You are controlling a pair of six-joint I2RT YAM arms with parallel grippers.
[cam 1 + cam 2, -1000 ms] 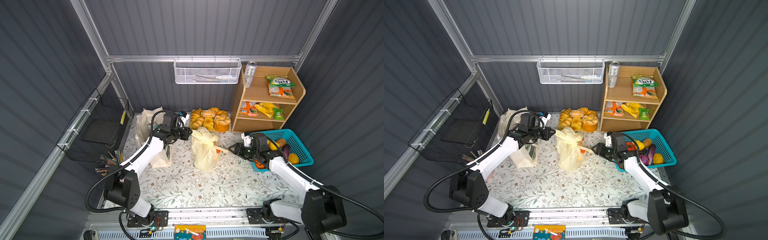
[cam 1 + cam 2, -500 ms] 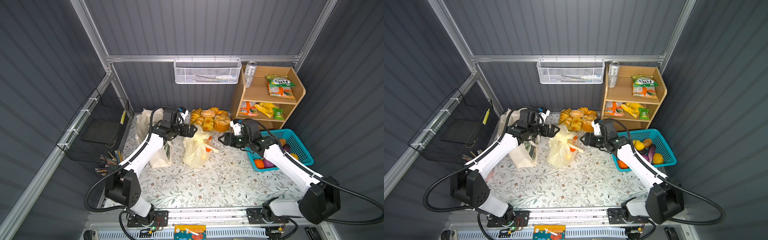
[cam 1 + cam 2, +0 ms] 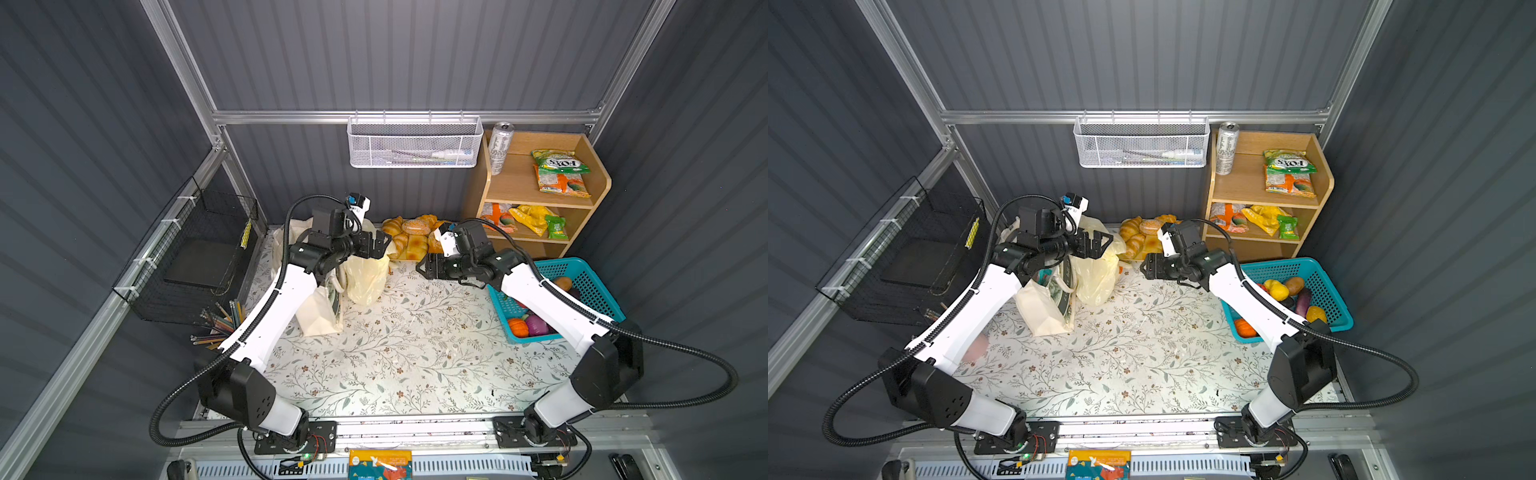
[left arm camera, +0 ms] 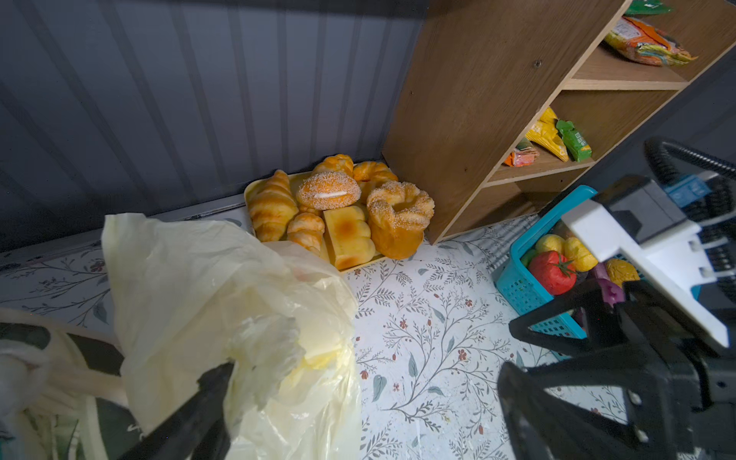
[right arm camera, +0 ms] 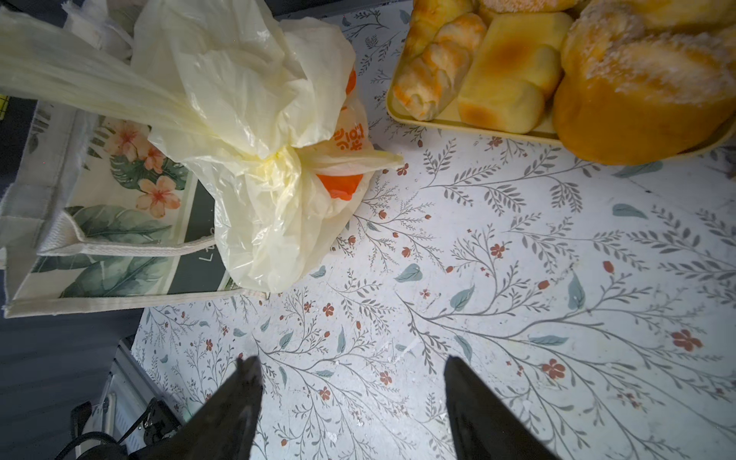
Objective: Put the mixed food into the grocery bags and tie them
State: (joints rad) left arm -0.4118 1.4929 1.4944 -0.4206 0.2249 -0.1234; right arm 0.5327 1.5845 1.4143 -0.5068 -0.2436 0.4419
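Currently both are open but only the right is empty: left gripper (image 3: 383,246) with fingers spread, one still caught in a handle of the knotted thin pale-yellow plastic bag (image 3: 368,279), which hangs above the floral worktop (image 3: 395,353) touching the cream printed canvas tote (image 3: 318,313), right gripper (image 5: 350,366) with fingers apart over bare worktop nearby.

Plastic bag (image 5: 255,119) thin crinkly semi-glossy film, tote (image 5: 119,235) matt woven canvas, shelf unit (image 4: 470,119) matt wood-grain, teal basket (image 3: 598,291) smooth plastic lattice, wall basket (image 3: 415,143) white-coated metal mesh.
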